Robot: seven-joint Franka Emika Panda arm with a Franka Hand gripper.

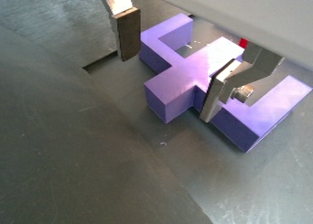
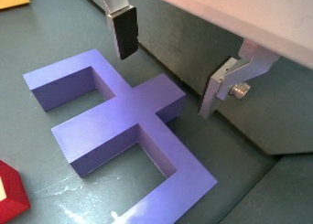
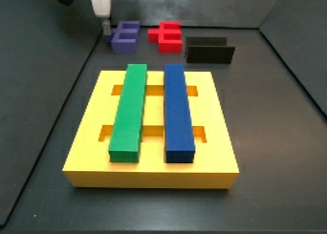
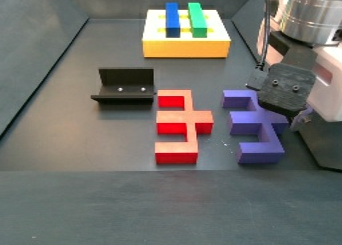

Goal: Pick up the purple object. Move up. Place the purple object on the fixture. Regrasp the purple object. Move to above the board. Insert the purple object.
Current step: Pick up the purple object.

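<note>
The gripper (image 2: 171, 68) is hovering, fingers spread and empty, over the purple object (image 2: 116, 113) lying on the floor, likely needing to descend and close around it.

My gripper (image 2: 171, 68) hangs open just above the purple notched plastic block (image 2: 116, 122), which lies flat on the dark floor just beside the red notched block (image 4: 178, 124); the black L-shaped fixture (image 4: 127, 87) and slotted yellow board (image 3: 156, 133) stand apart.
</note>
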